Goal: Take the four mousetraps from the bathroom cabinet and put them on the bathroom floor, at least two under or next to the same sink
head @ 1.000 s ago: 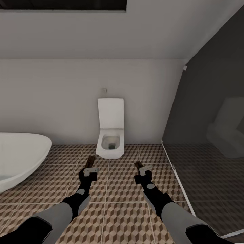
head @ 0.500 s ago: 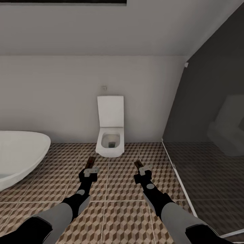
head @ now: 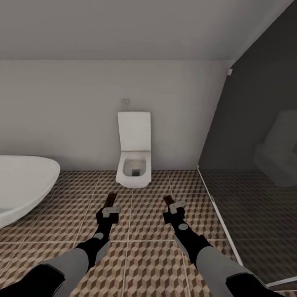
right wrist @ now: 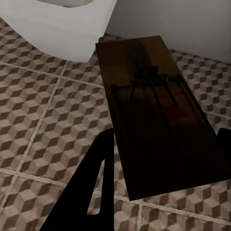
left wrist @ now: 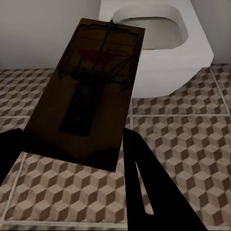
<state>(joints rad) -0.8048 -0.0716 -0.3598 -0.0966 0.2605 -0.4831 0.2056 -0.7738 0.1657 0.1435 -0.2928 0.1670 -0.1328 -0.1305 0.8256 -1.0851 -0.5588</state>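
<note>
Each of my grippers holds a brown wooden mousetrap above the cube-patterned bathroom floor (head: 144, 264). My left gripper (head: 109, 209) is shut on one mousetrap (head: 109, 200), whose board with dark wire and a red bit shows close up as mousetrap (left wrist: 94, 91) between the black fingers (left wrist: 149, 192). My right gripper (head: 175, 207) is shut on the other mousetrap (head: 168, 201), seen large as mousetrap (right wrist: 159, 110) in the right wrist view. Both traps stick out forward toward the toilet. The cabinet and the sink are out of view.
A white toilet (head: 133, 165) with its lid up stands against the far wall, straight ahead. An oval white bathtub (head: 22, 185) lies at the left. The dark glass-walled shower (head: 255, 173) closes off the right side.
The whole head view has shifted: the toilet, tub and wall sit a little higher and closer. Both grippers keep their mousetraps in the same pose.
</note>
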